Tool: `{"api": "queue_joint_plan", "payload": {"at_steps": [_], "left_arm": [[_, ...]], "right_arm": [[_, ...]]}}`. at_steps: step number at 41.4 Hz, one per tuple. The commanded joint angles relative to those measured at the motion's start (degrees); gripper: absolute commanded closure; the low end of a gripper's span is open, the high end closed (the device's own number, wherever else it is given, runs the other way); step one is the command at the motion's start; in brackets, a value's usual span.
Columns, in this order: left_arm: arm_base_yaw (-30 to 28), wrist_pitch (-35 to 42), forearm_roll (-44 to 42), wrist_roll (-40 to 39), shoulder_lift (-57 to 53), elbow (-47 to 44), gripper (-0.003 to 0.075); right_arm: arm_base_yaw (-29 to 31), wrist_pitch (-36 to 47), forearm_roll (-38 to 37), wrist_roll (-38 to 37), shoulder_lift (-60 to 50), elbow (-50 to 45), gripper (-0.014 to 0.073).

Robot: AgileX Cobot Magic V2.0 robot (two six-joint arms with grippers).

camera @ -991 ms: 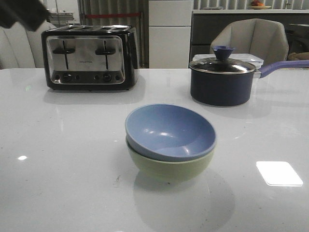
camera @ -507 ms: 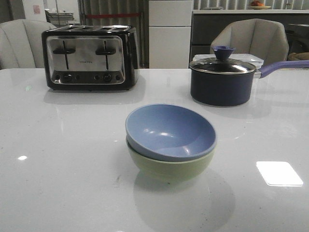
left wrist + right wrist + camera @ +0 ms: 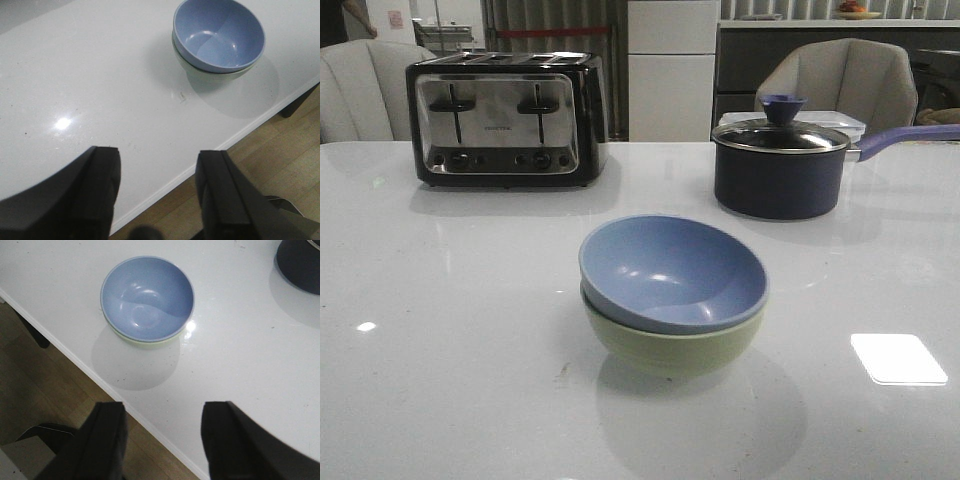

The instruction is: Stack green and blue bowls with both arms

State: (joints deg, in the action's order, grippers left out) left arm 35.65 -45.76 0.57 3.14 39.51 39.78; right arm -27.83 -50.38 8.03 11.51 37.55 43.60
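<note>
From the front, the blue bowl (image 3: pixel 672 270) is sitting nested inside the green bowl (image 3: pixel 672 345) near the middle of the white table (image 3: pixel 450 380), tilted a little toward the camera. The toaster (image 3: pixel 505 118) and the lidded saucepan (image 3: pixel 780 165) are standing well behind, and neither arm is showing here.

Over to the left wrist: the left gripper (image 3: pixel 157 187) is hanging with fingers spread wide and holding nothing, above the table's near edge, well apart from the stacked bowls.

Now the right wrist: the right gripper (image 3: pixel 162 437) is likewise spread and gripping nothing, hovering over the table edge with the stack ahead of it.

I'm judging the stacking done and both arms clear; what remains looks like parking them without nudging that slightly tilted blue bowl.
</note>
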Motion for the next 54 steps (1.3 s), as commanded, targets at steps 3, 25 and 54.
{"api": "queue_joint_plan", "payload": {"at_steps": [3, 25, 54], "left_arm": [[0.4, 5.0, -0.1, -0.5, -0.1, 1.6, 0.044], [0.4, 5.7, -0.1, -0.5, -0.1, 1.6, 0.0627], [-13.0, 18.8, 0.2, -0.5, -14.1, -5.8, 0.0627]], "right_arm": [[0.0, 3.2, -0.4, -0.1, -0.1, 1.5, 0.0331], [0.0, 3.2, -0.2, -0.1, -0.1, 1.5, 0.0542], [0.0, 3.2, -0.2, -0.1, -0.1, 1.5, 0.0542]]}}
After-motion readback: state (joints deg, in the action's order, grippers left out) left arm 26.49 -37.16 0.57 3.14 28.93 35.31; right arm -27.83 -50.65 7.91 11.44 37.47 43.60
